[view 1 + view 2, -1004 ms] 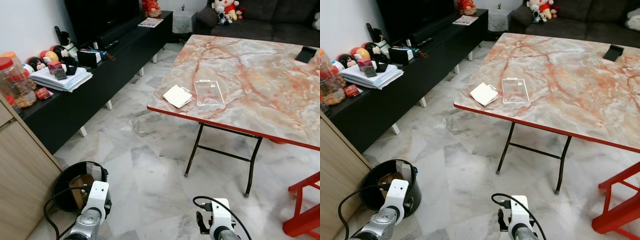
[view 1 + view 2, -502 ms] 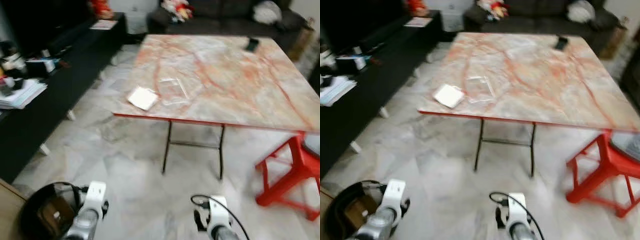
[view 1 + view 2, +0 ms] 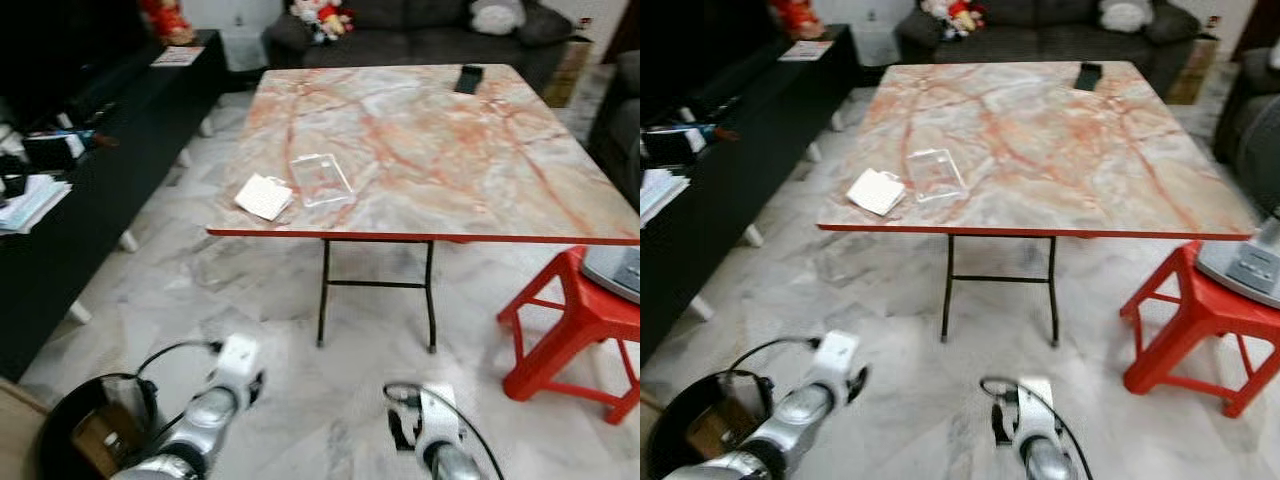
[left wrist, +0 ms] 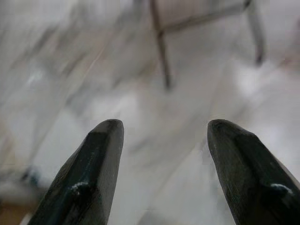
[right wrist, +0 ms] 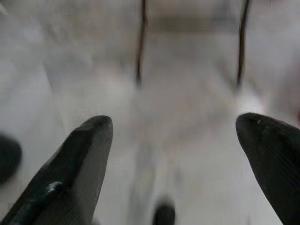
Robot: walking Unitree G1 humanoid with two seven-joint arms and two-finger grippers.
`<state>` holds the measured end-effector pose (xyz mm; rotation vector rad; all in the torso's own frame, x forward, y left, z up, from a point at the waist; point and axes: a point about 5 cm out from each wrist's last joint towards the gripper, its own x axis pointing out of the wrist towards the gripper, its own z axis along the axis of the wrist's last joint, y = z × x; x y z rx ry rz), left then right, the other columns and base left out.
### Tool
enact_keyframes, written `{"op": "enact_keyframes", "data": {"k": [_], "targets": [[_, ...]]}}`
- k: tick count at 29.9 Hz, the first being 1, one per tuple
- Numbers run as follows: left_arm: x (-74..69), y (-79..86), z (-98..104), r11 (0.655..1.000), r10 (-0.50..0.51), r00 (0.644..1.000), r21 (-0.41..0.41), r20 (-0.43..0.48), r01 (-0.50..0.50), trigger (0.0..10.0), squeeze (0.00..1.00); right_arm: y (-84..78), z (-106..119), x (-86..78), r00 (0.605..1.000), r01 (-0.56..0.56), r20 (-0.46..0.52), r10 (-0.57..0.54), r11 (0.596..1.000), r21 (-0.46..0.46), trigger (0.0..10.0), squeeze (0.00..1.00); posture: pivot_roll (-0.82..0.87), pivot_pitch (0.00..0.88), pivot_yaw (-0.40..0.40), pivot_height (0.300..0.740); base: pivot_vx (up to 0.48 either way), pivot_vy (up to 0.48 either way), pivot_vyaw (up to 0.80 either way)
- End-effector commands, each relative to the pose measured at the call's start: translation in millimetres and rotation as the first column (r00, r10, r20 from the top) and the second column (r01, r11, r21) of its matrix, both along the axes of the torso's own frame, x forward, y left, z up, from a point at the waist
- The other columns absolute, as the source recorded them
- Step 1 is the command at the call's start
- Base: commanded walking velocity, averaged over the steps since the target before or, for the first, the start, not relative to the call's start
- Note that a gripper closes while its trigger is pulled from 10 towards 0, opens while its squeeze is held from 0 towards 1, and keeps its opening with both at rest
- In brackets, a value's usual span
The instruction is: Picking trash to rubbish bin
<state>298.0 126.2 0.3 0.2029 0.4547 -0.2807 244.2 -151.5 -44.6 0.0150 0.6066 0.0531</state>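
Ahead stood the marble-patterned surface [image 3: 430, 140] with its red edge and black folding legs. Near its front left corner lay a white flat packet [image 3: 264, 196], and just beside it, on the side toward the middle of the surface, a clear plastic tray [image 3: 321, 179]; the two were close, and whether they touched could not be told. A dark phone-like object [image 3: 469, 78] lay far back by the rear edge.

At the lower left of the head views, the black rubbish bin [image 3: 95, 435] sat on the pale marble floor [image 3: 270, 300], with something brown inside it. The left arm reached forward beside the bin, and in its wrist view the left tool [image 4: 161, 176] had its two black fingers spread apart with nothing between them, aimed at the floor and a leg of the surface. The right tool [image 5: 176, 171] likewise was spread wide and empty, looking at the floor and two dark legs.

A red plastic stool [image 3: 575, 325] stood to the right of the surface, carrying a grey appliance [image 3: 1250, 265]. A low black cabinet [image 3: 70, 230] ran along the left, and a dark sofa [image 3: 420, 20] with soft toys sat behind.
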Motion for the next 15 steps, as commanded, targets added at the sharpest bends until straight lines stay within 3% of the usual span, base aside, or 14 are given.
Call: {"op": "enact_keyframes", "data": {"k": [1,6,8,9,15], "targets": [[12.5,-1.3,15,1.0,-0.01,0.997,-0.02,0.071,0.011,10.0,0.0,3.6,12,13.6,0.997,-0.009,0.076,0.008,1.0,0.015,10.0,0.0,-0.07,0.03,0.032,0.74,0.0,0.0,0.0],[36.5,-7.7,48,0.998,0.021,0.975,-0.056,0.22,-0.009,10.0,0.0,15.2,55,54.8,0.954,-0.048,0.3,0.033,0.998,0.042,10.0,0.0,-0.07,0.018,0.03,0.74,0.0,0.0,0.0],[51.7,-4.4,73,0.994,0.081,0.945,-0.097,0.316,-0.053,10.0,0.0,24.0,87,77.3,0.895,-0.081,0.443,0.048,0.995,0.056,10.0,0.0,-0.07,0.018,0.03,0.74,0.0,0.0,0.0],[51.7,-4.4,73,0.994,0.081,0.945,-0.097,0.316,-0.053,10.0,0.0,24.0,87,77.3,0.895,-0.081,0.443,0.048,0.995,0.056,10.0,0.0,-0.07,0.018,0.03,0.74,0.0,0.0,0.0],[70.1,-5.0,116,0.985,0.156,0.859,-0.146,0.488,-0.096,10.0,0.0,38.5,145,105.8,0.76,-0.124,0.648,0.056,0.99,0.06,10.0,0.0,-0.07,0.015,0.028,0.74,0.0,0.0,0.0]]}}
